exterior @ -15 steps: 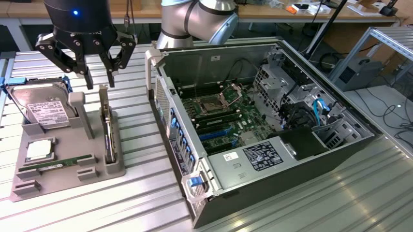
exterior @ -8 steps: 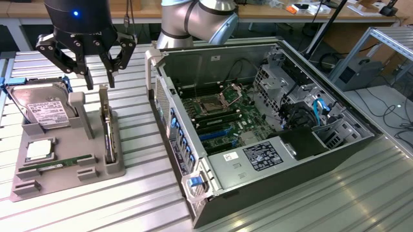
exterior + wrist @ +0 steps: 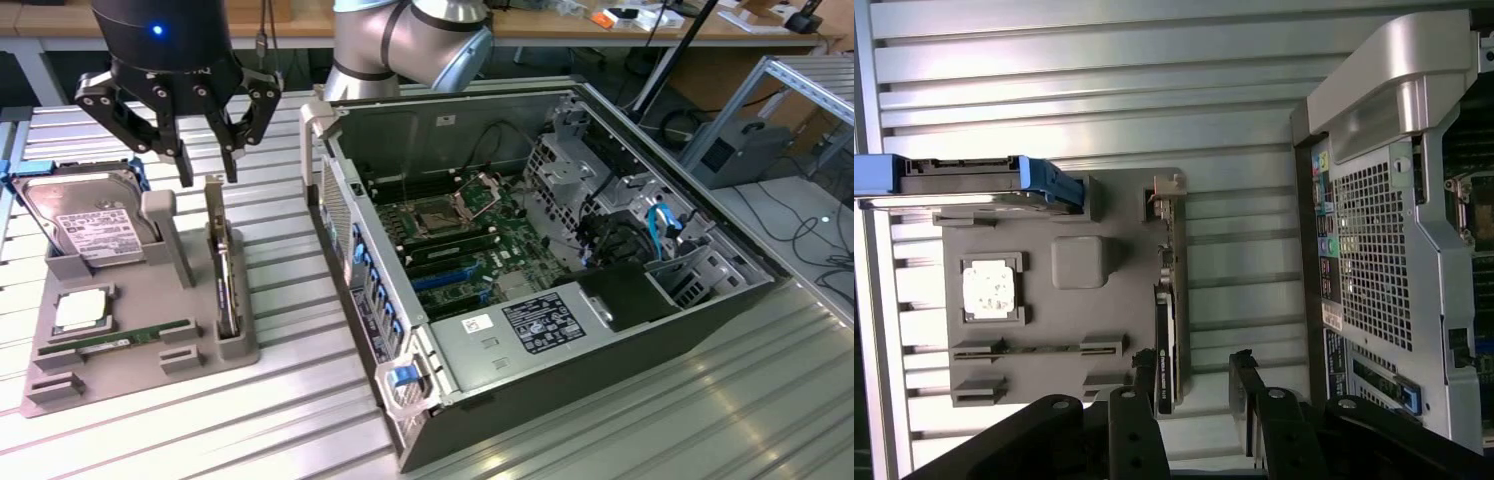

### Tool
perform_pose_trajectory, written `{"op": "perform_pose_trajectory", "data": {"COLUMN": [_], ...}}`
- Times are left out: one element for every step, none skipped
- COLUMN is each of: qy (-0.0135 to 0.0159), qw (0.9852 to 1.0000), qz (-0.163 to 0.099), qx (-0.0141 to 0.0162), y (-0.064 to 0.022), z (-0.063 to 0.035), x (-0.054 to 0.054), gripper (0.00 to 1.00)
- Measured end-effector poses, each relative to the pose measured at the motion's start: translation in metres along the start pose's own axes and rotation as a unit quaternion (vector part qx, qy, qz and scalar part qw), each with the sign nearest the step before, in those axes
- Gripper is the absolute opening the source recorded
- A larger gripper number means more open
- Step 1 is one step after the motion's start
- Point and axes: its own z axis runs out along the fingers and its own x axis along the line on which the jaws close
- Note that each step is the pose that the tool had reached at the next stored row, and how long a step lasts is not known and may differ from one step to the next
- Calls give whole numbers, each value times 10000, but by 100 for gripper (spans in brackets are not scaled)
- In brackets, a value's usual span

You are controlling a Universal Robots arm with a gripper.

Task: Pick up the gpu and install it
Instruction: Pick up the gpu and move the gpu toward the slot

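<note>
Exterior view: 1 arm, 1 end effector (image 3: 200, 162), black, blue light on its body, fingers spread open, holding nothing. It hangs over the far end of 1 grey fixture tray (image 3: 187, 345). In the tray:
- 1 gpu (image 3: 222, 272), standing on edge in a slot, directly under the end effector and not touched.
- 1 hard drive (image 3: 88, 228) with blue side rails and a white label, print too small to read.
- 1 cpu chip (image 3: 80, 310), lying flat.
- 1 memory stick (image 3: 115, 341), lying in its groove.

1 open computer case (image 3: 534, 270) lies beside the tray on the exterior view's right, motherboard exposed. It carries a black-and-white sticker and a small white one, both unreadable. The worktop (image 3: 667, 410) is ribbed silver metal. Behind it are wooden benches, an aluminium frame and loose cables.

Wrist view: end effector (image 3: 1194, 400) open, two black fingers apart. The gpu (image 3: 1166, 300) is edge-on in the fixture tray (image 3: 1084, 320), its near end just beside one finger. Also 1 hard drive (image 3: 964, 185), 1 cpu chip (image 3: 989, 288) and 1 memory stick (image 3: 1039, 349). The computer case (image 3: 1384, 250) shows its perforated rear panel with coloured ports. The ribbed worktop (image 3: 1054, 90) lies all around.
</note>
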Motion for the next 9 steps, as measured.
{"op": "perform_pose_trajectory", "data": {"qy": [0, 0, 0, 0, 0, 0, 0, 0, 0], "qw": [10000, 10000, 10000, 10000, 10000, 10000, 10000, 10000, 10000], "qz": [0, 0, 0, 0, 0, 0, 0, 0, 0], "qx": [0, 0, 0, 0, 0, 0, 0, 0, 0], "y": [0, 0, 0, 0, -1, 0, -1, -1, -1], "z": [2, 3, 3, 5, 7, 9, 13, 17, 19], "x": [0, 0, 0, 1, 1, 1, 2, 2, 3], "gripper": [42, 42, 42, 42, 42, 42, 42, 42, 42]}}
